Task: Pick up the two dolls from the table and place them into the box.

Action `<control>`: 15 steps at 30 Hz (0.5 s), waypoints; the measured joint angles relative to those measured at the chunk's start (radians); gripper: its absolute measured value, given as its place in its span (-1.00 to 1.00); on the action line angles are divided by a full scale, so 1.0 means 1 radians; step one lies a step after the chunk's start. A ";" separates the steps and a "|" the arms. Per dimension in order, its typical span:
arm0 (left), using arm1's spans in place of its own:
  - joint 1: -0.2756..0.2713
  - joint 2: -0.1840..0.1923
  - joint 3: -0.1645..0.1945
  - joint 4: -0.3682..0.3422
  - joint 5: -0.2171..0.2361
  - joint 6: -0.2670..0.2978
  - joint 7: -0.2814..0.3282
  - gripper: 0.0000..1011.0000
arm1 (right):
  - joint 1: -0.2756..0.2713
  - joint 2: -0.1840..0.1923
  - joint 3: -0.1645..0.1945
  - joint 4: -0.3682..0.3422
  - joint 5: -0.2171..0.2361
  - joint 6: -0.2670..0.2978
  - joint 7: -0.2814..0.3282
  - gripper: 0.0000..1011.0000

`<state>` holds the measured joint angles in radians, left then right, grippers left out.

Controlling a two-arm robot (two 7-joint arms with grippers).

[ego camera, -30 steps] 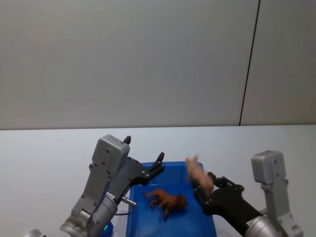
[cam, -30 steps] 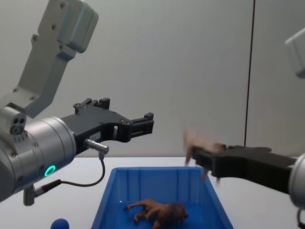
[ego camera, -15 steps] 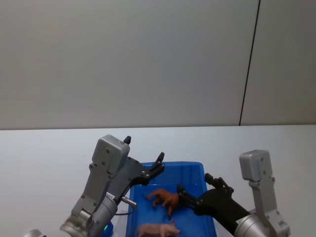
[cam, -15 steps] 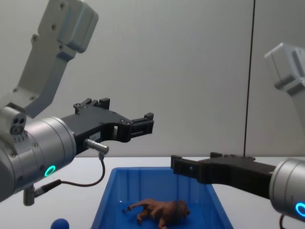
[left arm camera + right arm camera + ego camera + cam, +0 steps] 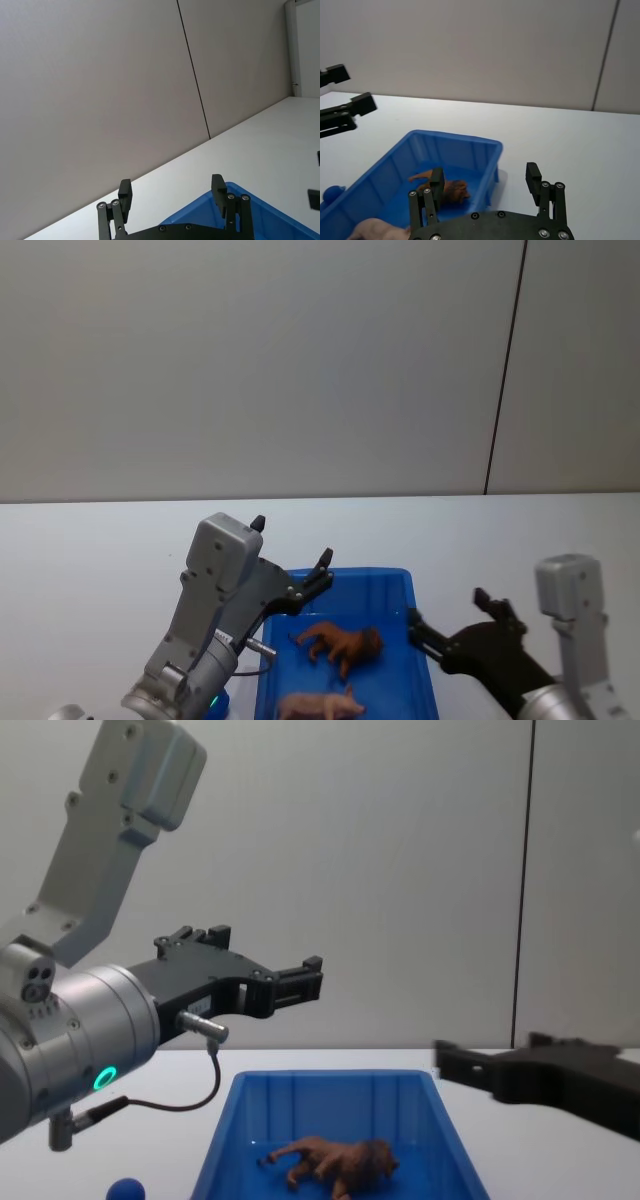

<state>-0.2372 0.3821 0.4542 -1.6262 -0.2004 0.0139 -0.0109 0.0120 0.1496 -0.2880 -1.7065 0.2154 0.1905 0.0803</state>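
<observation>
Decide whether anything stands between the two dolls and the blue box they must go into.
Nothing visible does. The lion and the pig already lie inside the box, apart from each other. The left gripper hangs open above the box's far left corner; the right gripper hangs open at its right side.

The pink pig (image 5: 318,706) lies at the near end of the blue box (image 5: 392,585), its underside cut off by the head view's bottom edge, as is the box's near wall. Left of the box, a small blue object (image 5: 127,1188) is cut off and too small to identify.
</observation>
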 joint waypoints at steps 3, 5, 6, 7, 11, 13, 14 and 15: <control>0.000 0.000 0.000 0.000 0.000 0.000 0.000 0.98 | -0.021 0.015 0.009 -0.020 0.000 -0.012 -0.029 0.98; 0.000 0.000 0.000 0.000 0.000 0.000 0.000 0.98 | -0.032 0.024 0.014 -0.031 0.001 -0.016 -0.040 0.98; 0.000 0.000 0.000 0.000 0.000 0.000 0.000 0.98 | -0.040 0.030 0.018 -0.039 0.001 -0.021 -0.052 0.98; 0.000 0.000 0.000 0.000 0.000 0.000 0.000 0.98 | -0.040 0.030 0.018 -0.039 0.001 -0.021 -0.052 0.98; 0.000 0.000 0.000 0.000 0.000 0.000 0.000 0.98 | -0.062 0.046 0.028 -0.059 0.004 -0.032 -0.078 0.98; 0.000 0.000 0.000 0.000 0.000 0.000 0.000 0.98 | -0.070 0.052 0.032 -0.066 0.005 -0.037 -0.088 0.98; 0.001 0.000 0.000 0.000 0.000 0.001 0.000 0.98 | -0.072 0.054 0.033 -0.068 0.005 -0.037 -0.091 0.98; 0.001 0.001 -0.001 0.000 0.000 0.002 0.000 0.98 | -0.074 0.056 0.034 -0.070 0.005 -0.038 -0.093 0.98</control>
<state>-0.2360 0.3827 0.4531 -1.6263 -0.2004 0.0163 -0.0110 -0.0622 0.2052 -0.2542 -1.7765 0.2206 0.1522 -0.0132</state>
